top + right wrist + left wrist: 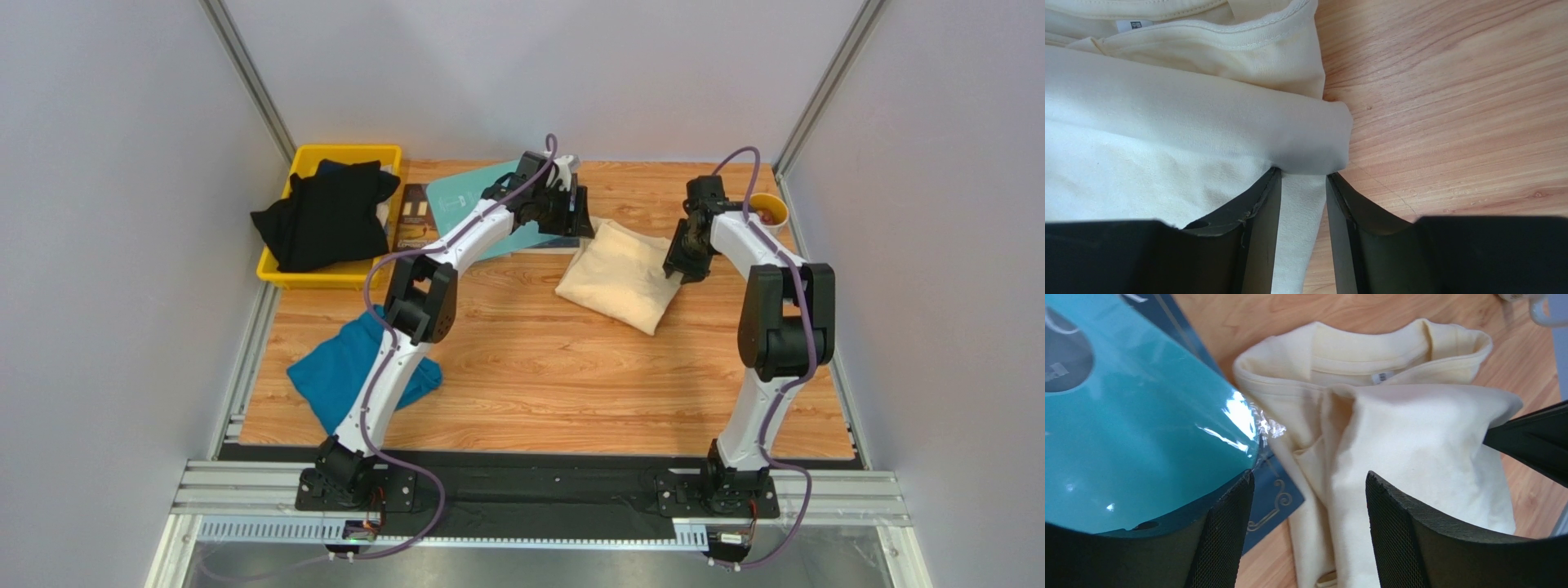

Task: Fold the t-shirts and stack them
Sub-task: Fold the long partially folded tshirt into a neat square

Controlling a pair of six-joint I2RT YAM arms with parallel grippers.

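A pale cream-yellow t-shirt (620, 276) lies folded at the back middle of the table, collar (1389, 361) upward in the left wrist view. My left gripper (570, 218) hovers at its left edge, open, its fingers (1229, 533) wide apart over the cloth (1413, 435) and holding nothing. My right gripper (678, 263) is at the shirt's right edge; its jaws stand slightly apart with a fold of the cloth (1303, 214) loose between them (1303, 176). A teal-blue t-shirt (344, 368) lies crumpled at the front left. Black t-shirts (325, 214) are heaped in a yellow bin (301, 276).
A rigid teal board (472, 196) with white print lies flat behind the left gripper, its corner over the cream shirt's edge (1137, 429). A small orange cup (770, 211) stands at the back right corner. Grey walls enclose the wooden table (552, 368) on three sides.
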